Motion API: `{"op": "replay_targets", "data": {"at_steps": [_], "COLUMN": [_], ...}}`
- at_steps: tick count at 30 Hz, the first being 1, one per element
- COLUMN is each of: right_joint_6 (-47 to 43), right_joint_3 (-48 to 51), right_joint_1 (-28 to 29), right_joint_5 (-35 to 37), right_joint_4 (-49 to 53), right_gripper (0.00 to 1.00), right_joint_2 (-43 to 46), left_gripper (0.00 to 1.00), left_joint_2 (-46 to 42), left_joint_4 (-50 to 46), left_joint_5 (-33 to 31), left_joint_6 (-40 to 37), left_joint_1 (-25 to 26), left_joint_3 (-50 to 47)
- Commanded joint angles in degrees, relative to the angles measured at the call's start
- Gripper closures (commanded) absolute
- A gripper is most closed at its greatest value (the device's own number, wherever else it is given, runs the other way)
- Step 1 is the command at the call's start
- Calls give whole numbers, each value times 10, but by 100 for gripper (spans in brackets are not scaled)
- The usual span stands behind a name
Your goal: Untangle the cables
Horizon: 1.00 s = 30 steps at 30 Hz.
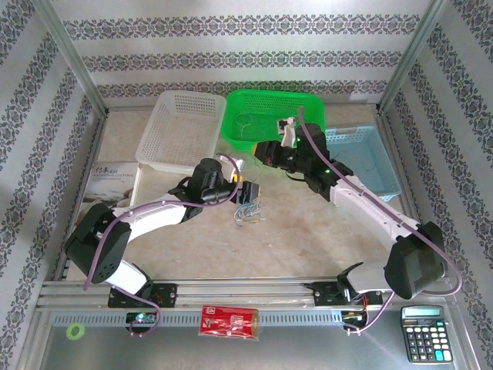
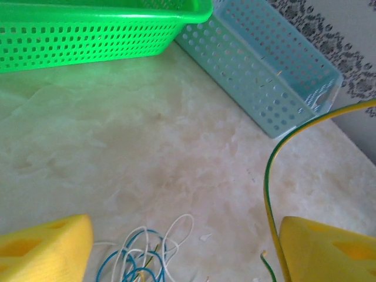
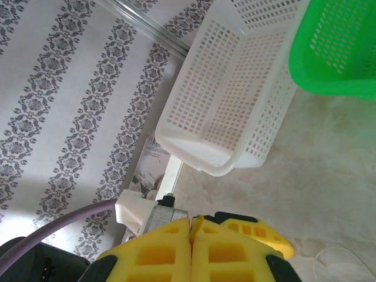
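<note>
Progress: somewhere in the middle, I'd guess. What looks like a thin wire loop (image 1: 245,123) already lies in the green basket (image 1: 269,94), but a knot is left.
Cables (image 2: 141,258): small blue-and-white tangle on the table (image 1: 308,231), mid-table.
Left gripper (image 2: 185,252): jaws wide apart right over the tangle, pinching nothing. A green-yellow wire (image 2: 267,176) arcs up against its right finger.
Right gripper (image 3: 191,247): fingers pressed together, the green-yellow wire between them, near the green basket.
</note>
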State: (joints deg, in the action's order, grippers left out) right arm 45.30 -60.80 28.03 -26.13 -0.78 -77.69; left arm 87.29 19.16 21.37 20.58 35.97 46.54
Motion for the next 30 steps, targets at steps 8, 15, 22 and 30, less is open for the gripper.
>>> {"op": "replay_targets", "data": {"at_steps": [8,15,22,30], "right_joint_6": [-10,-13,-19,-21], "right_joint_3": [-39,-46,-40,-11], "right_joint_1": [6,0,-45,-164], "right_joint_5": [14,18,24,18], "right_joint_4": [20,32,43,59], "right_gripper": [100,100,100,100], "right_joint_2": [48,67,93,136], "left_gripper": [48,85,100,100], "left_joint_2": [39,56,60,66], "left_joint_4": [81,95,98,116], "left_joint_5": [42,47,52,63], "left_joint_6": [38,46,49,57], "left_joint_1": [24,36,43,56], "left_joint_3": [27,43,38,12]}}
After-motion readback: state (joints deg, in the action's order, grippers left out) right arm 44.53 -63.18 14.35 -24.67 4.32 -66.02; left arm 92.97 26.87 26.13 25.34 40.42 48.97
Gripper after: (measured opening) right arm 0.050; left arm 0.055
